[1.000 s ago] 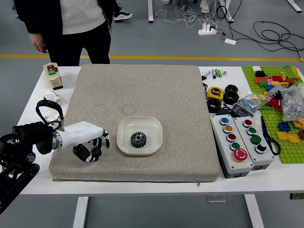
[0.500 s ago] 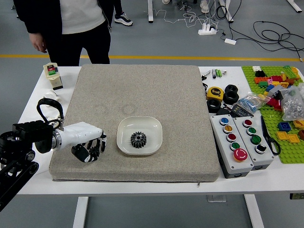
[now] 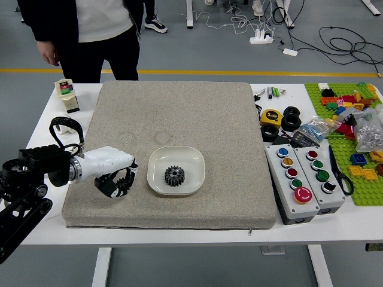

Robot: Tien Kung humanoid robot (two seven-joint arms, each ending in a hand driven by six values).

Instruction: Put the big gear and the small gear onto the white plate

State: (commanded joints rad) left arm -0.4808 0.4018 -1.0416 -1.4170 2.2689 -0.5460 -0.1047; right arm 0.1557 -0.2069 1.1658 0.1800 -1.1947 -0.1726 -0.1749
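My left hand (image 3: 124,181), white-backed with black fingers, is over the left part of the grey mat. Its thumb and fingers are closed around the small gear (image 3: 121,176), a dark piece mostly covered by them. To its right the white plate (image 3: 157,158) lies on the mat, with the big gear (image 3: 175,176), dark and toothed, lying flat inside it. A gap separates the hand from the plate's left rim. The right hand is out of view.
Button boxes (image 3: 291,206), a yellow tape measure (image 3: 271,117) and black rings stand right of the mat (image 3: 209,119). Farther right is a green brick board (image 3: 366,194). A person (image 3: 102,24) stands at the far left, one arm hanging down.
My left hand has closed around the small gear, which showed between its fingers before, and has shifted slightly up in the picture. The plate and big gear have stayed put.
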